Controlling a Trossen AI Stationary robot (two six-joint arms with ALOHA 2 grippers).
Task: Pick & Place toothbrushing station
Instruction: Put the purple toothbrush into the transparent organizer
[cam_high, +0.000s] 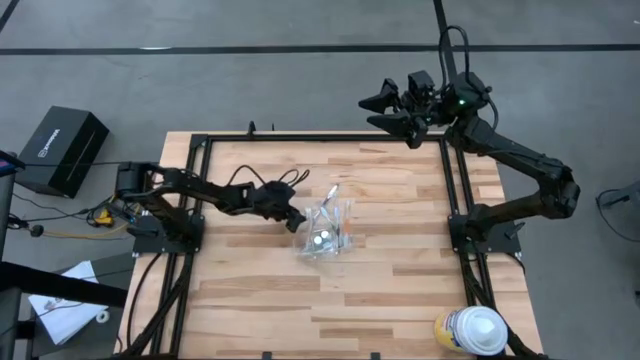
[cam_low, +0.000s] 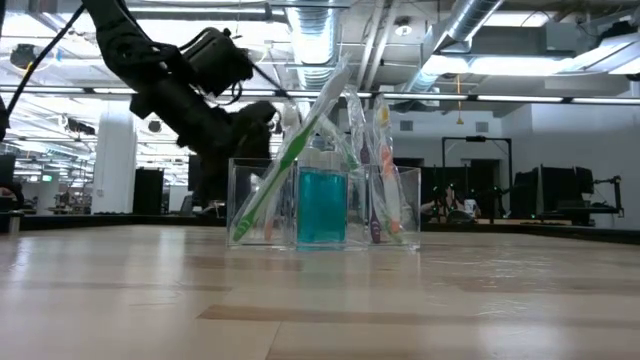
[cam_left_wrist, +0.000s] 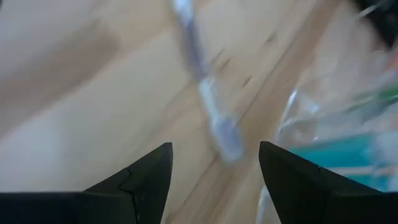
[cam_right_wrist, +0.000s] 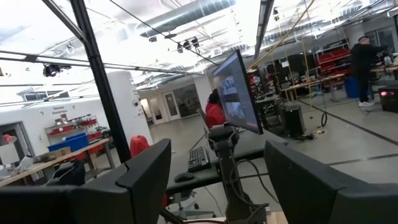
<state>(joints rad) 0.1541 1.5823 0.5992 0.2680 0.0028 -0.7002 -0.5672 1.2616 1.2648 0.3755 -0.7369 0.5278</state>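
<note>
A clear plastic cup (cam_high: 325, 238) stands near the table's middle. It holds several pastel toothbrushes (cam_low: 300, 140) leaning on its rim and a clear bottle of teal liquid. One pale toothbrush (cam_left_wrist: 202, 87) lies flat on the wood beside the cup. My left gripper (cam_high: 293, 218) is open, low, just left of the cup; in its wrist view (cam_left_wrist: 214, 146) its fingers point at the lying toothbrush without touching it. My right gripper (cam_high: 380, 112) is open and empty, raised above the table's far edge, and faces the room (cam_right_wrist: 217, 146).
A large white-and-yellow round container (cam_high: 470, 330) stands at the table's near right corner. Black frame rails (cam_high: 455, 190) run along the table's sides and far edge. People show in the room beyond (cam_right_wrist: 214, 112). Bare wood lies between the cup and the near edge.
</note>
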